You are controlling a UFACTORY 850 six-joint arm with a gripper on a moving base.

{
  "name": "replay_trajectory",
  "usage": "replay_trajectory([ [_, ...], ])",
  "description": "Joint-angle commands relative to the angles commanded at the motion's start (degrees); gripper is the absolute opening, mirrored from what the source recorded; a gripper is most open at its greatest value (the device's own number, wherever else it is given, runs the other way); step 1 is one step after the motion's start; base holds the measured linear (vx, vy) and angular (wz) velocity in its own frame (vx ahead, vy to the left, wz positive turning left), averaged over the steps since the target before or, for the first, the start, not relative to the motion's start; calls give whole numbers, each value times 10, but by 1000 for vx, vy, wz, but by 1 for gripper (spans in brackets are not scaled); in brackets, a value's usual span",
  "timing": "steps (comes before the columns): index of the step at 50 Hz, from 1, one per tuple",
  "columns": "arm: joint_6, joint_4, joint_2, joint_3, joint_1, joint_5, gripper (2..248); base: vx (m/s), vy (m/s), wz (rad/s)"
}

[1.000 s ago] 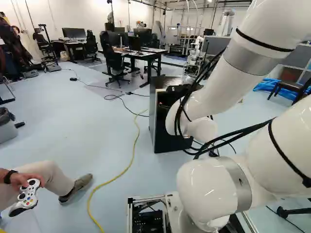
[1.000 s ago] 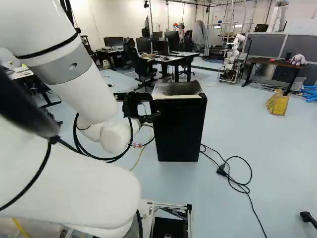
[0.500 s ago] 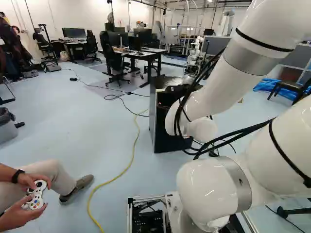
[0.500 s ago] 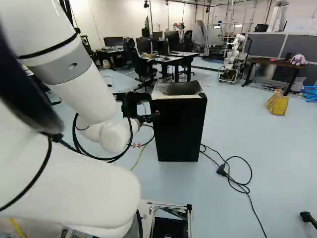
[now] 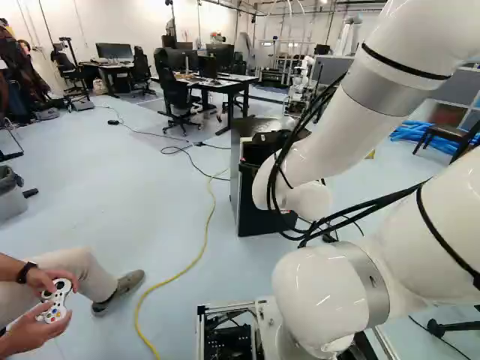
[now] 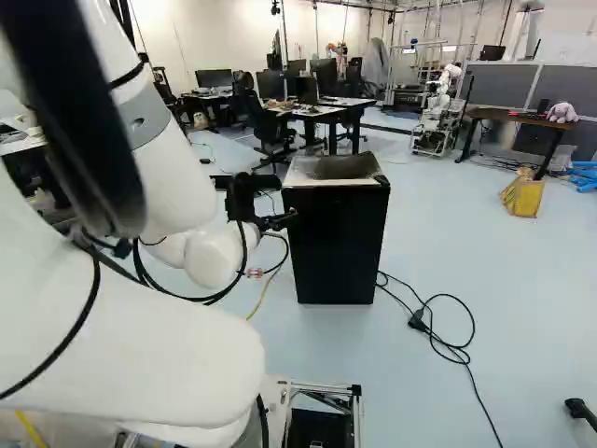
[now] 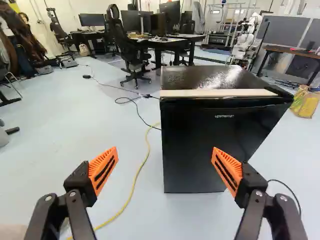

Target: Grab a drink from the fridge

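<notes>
Ahead of the gripper (image 6: 291, 217), whose two fingers are spread wide, a black fridge (image 6: 336, 247) is seen standing on the floor (image 5: 112, 195). Its door (image 7: 210, 145) is closed, and any drink inside is hidden. Its top is edged at the front by a pale strip (image 7: 220, 93). A grey bin (image 5: 11, 205), lined with a dark bag (image 5: 7, 178), is seen at the left of the left base view.

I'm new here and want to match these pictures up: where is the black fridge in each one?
Left base view: the fridge is just right of the middle, partly behind the arm.
Right base view: just right of the middle.
Wrist view: ahead of the open gripper.
Shared landmark: the yellow cable.
</notes>
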Motion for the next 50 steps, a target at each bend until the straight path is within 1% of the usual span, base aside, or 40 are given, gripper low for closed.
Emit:
replay_trajectory([
  [20, 0, 35, -1, -1, 18, 14, 247, 0, 0, 0],
  [32, 0, 56, -6, -5, 34, 22, 247, 0, 0, 0],
  [50, 0, 88, -26, -22, 61, 29, 247, 0, 0, 0],
])
